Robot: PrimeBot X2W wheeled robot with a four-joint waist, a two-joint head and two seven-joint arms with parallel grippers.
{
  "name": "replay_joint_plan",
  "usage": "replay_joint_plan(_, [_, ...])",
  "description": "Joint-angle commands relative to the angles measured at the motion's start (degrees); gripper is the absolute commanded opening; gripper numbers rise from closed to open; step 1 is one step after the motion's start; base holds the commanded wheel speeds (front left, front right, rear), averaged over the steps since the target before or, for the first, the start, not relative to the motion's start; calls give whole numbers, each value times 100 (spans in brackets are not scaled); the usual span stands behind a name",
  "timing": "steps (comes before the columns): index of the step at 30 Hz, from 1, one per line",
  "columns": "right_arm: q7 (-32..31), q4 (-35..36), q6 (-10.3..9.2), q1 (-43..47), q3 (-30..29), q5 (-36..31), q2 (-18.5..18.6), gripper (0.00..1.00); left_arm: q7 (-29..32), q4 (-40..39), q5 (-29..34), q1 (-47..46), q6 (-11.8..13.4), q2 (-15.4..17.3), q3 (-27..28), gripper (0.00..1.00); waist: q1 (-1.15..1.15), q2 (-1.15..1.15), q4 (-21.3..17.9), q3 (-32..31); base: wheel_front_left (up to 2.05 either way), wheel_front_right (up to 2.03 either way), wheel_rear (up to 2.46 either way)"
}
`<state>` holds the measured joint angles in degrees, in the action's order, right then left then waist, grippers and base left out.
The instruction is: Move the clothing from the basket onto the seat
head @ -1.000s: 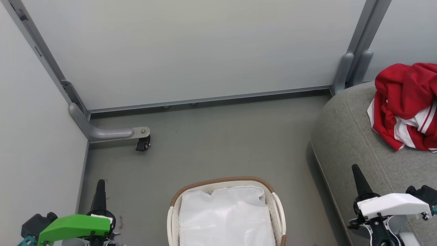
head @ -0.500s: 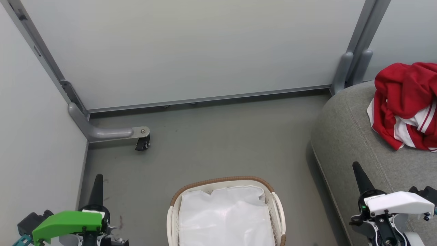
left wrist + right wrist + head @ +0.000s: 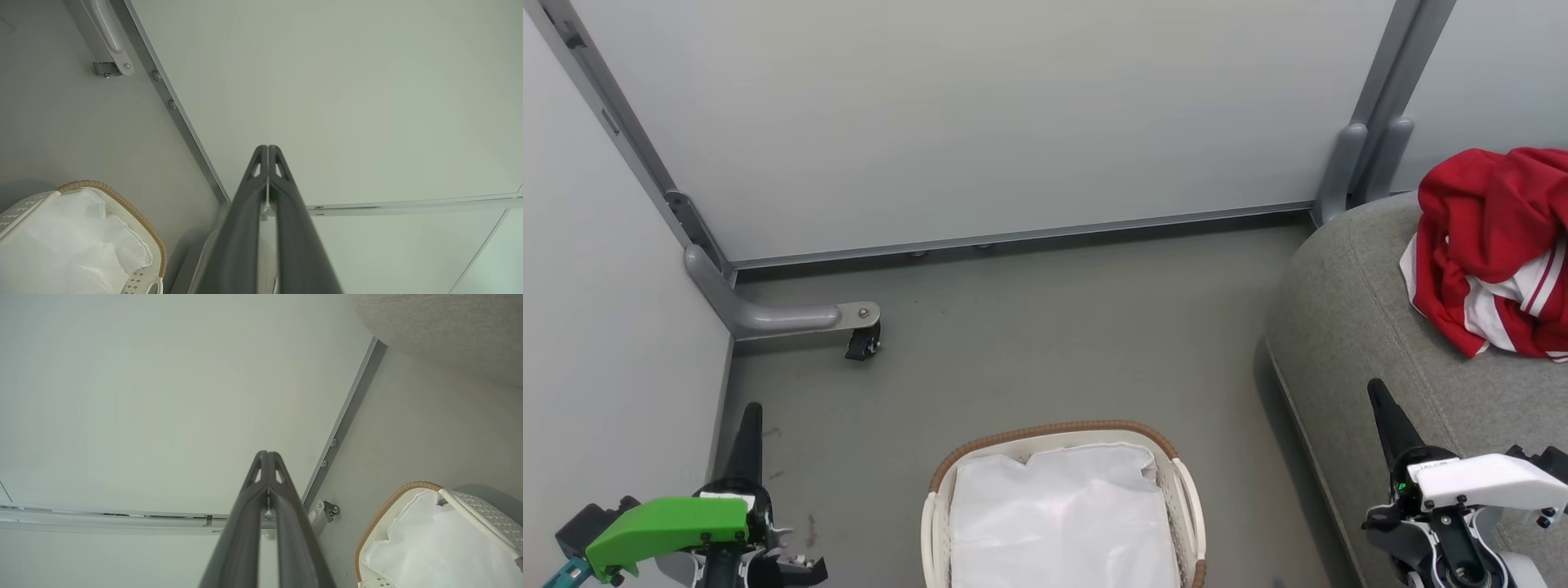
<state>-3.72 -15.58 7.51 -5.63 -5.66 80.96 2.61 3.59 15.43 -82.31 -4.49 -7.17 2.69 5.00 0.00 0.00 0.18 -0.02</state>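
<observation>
Left gripper [image 3: 752, 408] is closed, its two dark fingers pressed together along their length with nothing between them, as your left wrist view confirms [image 3: 267, 148]. It stands over the grey floor [image 3: 1029, 343] beside the left wall panel [image 3: 613, 343], apart from the basket [image 3: 1054, 430]. Right gripper [image 3: 1374, 384] is likewise closed on nothing [image 3: 267, 453] and sits over the front edge of the seat [image 3: 1347, 327]. You will find the basket on the floor between the two grippers, at the bottom of the head view. It contains the white lining [image 3: 1062, 514], crumpled flat, and no red fabric can be seen on it. The clothing [image 3: 1486, 245] lies in a bunched heap on the seat at the right edge of the head view, red with white panels and stripes showing, well apart from the basket and from both grippers. Against the picture of one second ago, the left gripper has drifted toward the left edge and the right gripper toward the right edge. Both were closed then as now. Basket, lining and clothing lie as they did.
</observation>
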Motion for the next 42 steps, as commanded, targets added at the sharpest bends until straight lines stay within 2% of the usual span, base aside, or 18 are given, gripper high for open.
replay_joint_plan(1, [-34,55,-3,-86,-29,124,34,0,46,-40,-121,-126,-34,29,27,0,0,0,-1,1,0,0,0])
replay_joint_plan(26, [-303,177,-2,-81,-101,1177,44,0,319,-152,-1038,-208,-46,34,173,0,0,0,-18,20,0,0,0])
replay_joint_plan(42, [-302,173,-2,-79,-98,1154,43,0,314,-148,-1019,-206,-46,34,167,0,0,0,-18,20,0,0,0])
